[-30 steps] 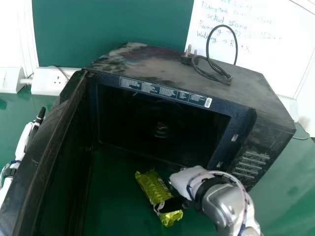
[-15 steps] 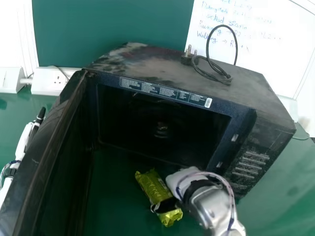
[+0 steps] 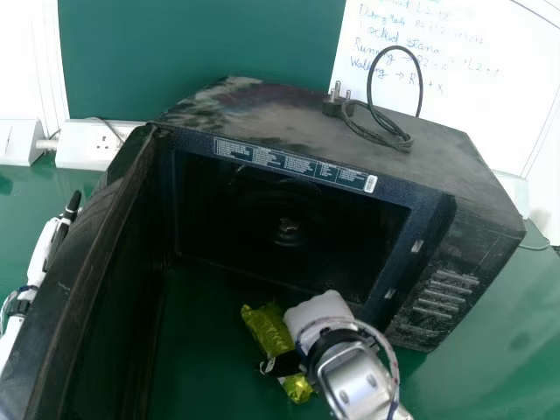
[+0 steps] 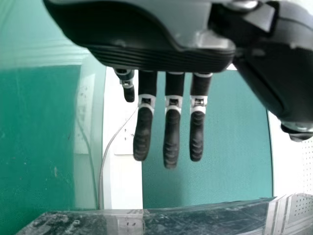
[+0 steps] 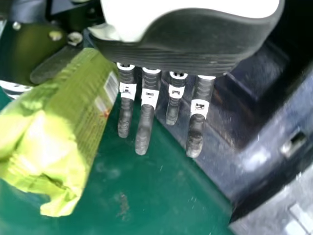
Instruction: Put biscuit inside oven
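Note:
My right hand is at the right side of the green biscuit packet, partly covering it, in front of the microwave oven. In the right wrist view the right hand has straight fingers, and the packet lies beside the palm on the thumb's side, not gripped. The oven's door stands open and its dark cavity shows. Beyond the door at the left is my left hand; in the left wrist view the left hand is open and holds nothing.
The oven door juts toward me on the left. A black power cable with its plug lies on the oven's top. White sockets are on the wall behind. The green table carries the oven.
My right hand has moved leftward, closer to the packet, and now covers part of it. The packet has barely moved. The left hand has kept still.

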You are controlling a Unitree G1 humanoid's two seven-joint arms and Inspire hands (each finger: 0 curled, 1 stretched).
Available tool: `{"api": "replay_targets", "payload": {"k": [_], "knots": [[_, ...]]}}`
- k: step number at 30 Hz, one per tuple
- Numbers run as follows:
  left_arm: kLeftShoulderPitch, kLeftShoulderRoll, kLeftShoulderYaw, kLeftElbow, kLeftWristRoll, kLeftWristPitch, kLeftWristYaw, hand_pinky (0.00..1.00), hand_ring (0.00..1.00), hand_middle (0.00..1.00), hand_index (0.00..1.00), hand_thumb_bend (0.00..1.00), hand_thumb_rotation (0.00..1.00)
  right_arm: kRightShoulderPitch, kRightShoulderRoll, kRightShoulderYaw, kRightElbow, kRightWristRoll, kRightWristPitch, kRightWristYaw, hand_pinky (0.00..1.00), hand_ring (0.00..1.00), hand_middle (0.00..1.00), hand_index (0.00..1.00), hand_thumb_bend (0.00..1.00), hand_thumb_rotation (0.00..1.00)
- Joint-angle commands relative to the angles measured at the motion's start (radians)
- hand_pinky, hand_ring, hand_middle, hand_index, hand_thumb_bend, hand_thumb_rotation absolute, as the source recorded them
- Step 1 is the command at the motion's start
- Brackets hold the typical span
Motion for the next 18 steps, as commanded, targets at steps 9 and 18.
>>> {"api": "replay_targets", "payload": {"k": [9,18], "knots": [[0.014,-0.003,-0.002,-0.005,0.001,-0.001,0.0,0.22,0.28,0.38,0.48,0.52,0.06,0.068,0.014,0.023,0.05,-0.038,-0.068,0.001,0.36,0.48,0.59,0.84,0.93,0.84],[0.015,-0.004,-0.001,-0.011,-0.005,0.007,-0.002,0.22,0.28,0.38,0.48,0.52,0.06,0.057,0.066,-0.025,0.087,-0.006,-0.034,0.064,0.32,0.41,0.53,0.85,0.89,0.74]]}}
